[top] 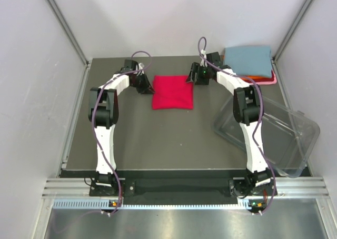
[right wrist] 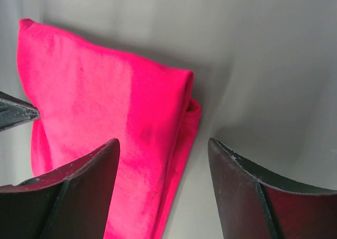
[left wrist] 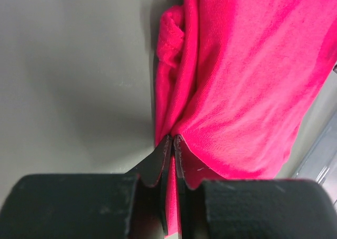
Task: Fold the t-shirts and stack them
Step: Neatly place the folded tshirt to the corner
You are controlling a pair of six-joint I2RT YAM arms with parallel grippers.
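Observation:
A crimson red t-shirt (top: 172, 92) lies folded into a small rectangle at the back middle of the dark table (top: 158, 139). My left gripper (top: 149, 87) is at its left edge. In the left wrist view the left gripper (left wrist: 173, 139) is shut on a fold of the red t-shirt (left wrist: 242, 81). My right gripper (top: 194, 77) is at the shirt's back right corner. In the right wrist view the right gripper (right wrist: 162, 142) stands open, its fingers astride the folded right edge of the red t-shirt (right wrist: 105, 118). A folded blue-grey t-shirt (top: 248, 60) tops a stack at the back right, with an orange t-shirt (top: 259, 79) and a pink edge (top: 271, 81) under it.
A clear plastic tub (top: 274, 131) lies tilted at the right side of the table, partly over its edge, next to the right arm. Grey walls close in the back and both sides.

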